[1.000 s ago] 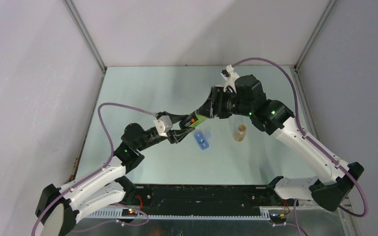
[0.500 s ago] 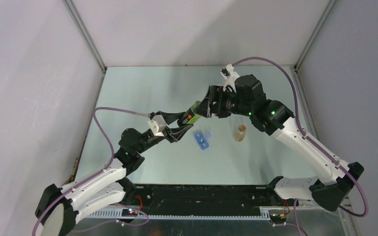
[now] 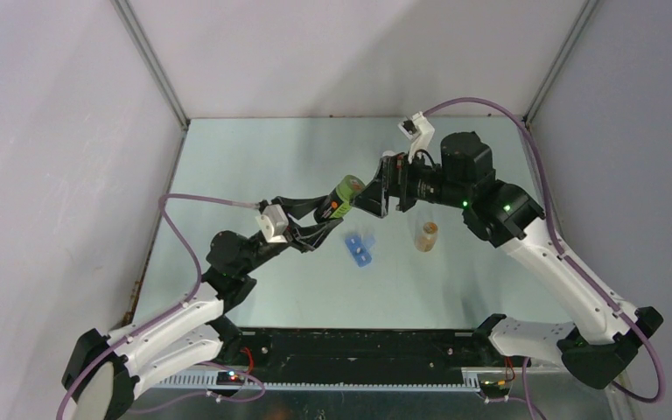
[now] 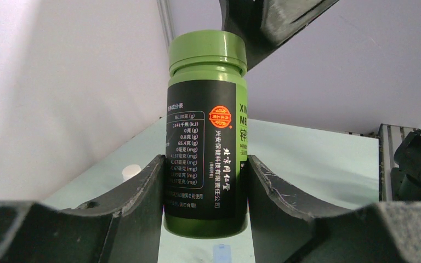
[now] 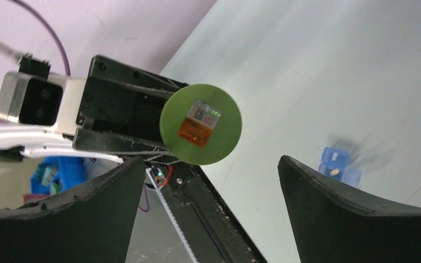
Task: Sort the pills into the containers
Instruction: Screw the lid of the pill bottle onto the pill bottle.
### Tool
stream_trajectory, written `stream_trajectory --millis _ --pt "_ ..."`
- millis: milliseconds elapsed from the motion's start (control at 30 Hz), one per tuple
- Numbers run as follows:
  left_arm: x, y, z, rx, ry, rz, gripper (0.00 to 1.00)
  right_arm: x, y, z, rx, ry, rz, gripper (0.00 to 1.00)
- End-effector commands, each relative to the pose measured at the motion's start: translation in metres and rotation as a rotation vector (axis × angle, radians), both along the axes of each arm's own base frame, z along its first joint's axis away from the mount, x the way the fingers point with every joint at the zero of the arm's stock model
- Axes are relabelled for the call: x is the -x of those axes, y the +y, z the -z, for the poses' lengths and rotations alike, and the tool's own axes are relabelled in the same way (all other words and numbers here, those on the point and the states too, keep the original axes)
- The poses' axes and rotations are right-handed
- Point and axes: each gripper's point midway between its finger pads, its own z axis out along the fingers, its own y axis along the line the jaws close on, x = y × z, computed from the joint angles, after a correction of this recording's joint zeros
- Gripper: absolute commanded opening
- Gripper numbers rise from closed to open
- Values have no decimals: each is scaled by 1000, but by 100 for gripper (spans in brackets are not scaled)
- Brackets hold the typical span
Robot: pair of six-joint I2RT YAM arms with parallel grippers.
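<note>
Left hand (image 4: 205,181): fingers half closed, clamped on the lower body of a green pill bottle (image 4: 205,131) with its cap on. The right side of the label turns out of sight.

Right hand (image 5: 211,164): jaws spread wide, gripping nothing. It faces the bottle's cap end-on, and the cap touches neither finger.

The bottle hangs above the tabletop (image 3: 262,157), between the two hands.

A blue pill organiser (image 3: 360,248) lies near, on the tabletop. It is blurred in the right wrist view, and its contents are hard to make out.

A small amber vial (image 3: 427,236) stands to the organiser's right, apart from it.
</note>
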Motion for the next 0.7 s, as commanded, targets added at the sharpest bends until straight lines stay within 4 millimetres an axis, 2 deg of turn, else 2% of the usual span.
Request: stream_trajectory --millis 0,100,267,667 --pt "10 4 -31 69 -77 19 0 12 -6 -17 26 -226 -152 95" --pt "14 -1 -30 54 -80 54 0 15 -9 -13 55 -278 -212 95" --pt "17 -3 -34 55 -93 76 0 -3 -18 -19 57 -307 -139 88" --pt "20 -9 -36 45 -103 117 0 -10 -8 -25 7 -294 -151 85"
